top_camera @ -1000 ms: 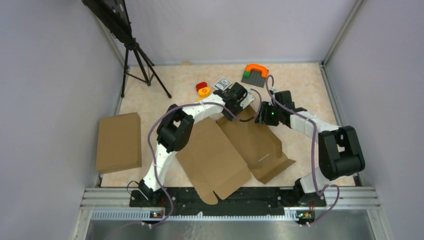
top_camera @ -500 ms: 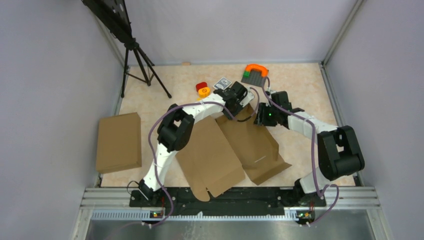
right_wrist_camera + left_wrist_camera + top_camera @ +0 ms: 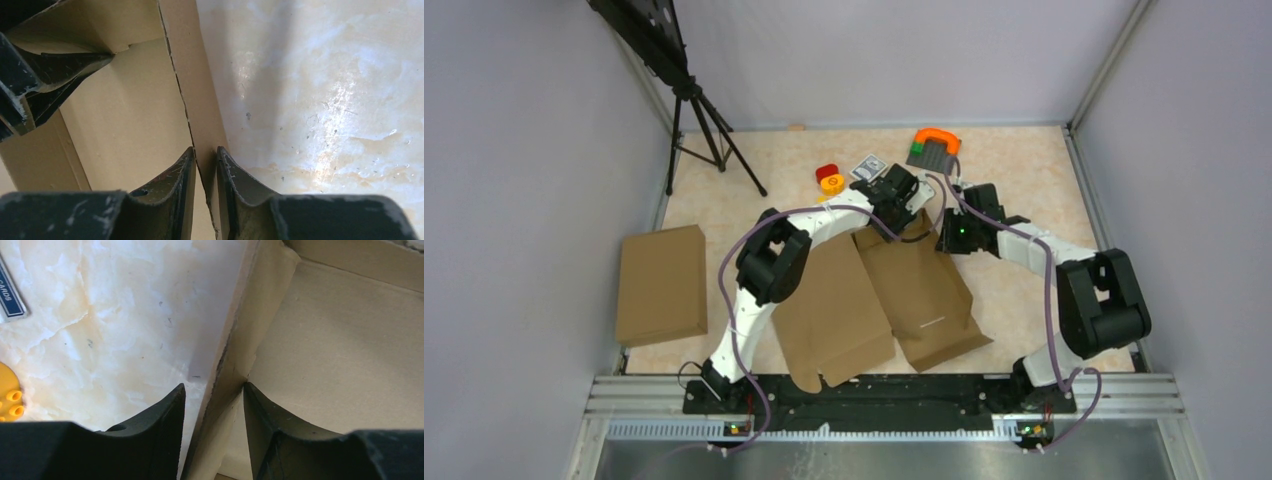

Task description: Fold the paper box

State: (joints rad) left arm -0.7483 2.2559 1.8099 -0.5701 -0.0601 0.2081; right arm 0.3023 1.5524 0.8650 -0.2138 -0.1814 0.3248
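The left tool (image 3: 214, 390) stands half open astride an upright flap at the far end of the paper box (image 3: 924, 290). One finger is outside over the desk (image 3: 1024, 170), the other inside the box. Just beside it, the right tool (image 3: 205, 150) is narrow, pinching the thin edge of another raised flap of the same box.

The box is plain brown cardboard. It lies across the middle of the desk, its panels reaching toward the near edge.

Beyond the tools, toward the far edge, sit a yellow and red toy (image 3: 829, 180), a card pack (image 3: 867, 165) and an orange and grey piece (image 3: 934, 148). A second brown box (image 3: 661, 285) lies at the left edge.
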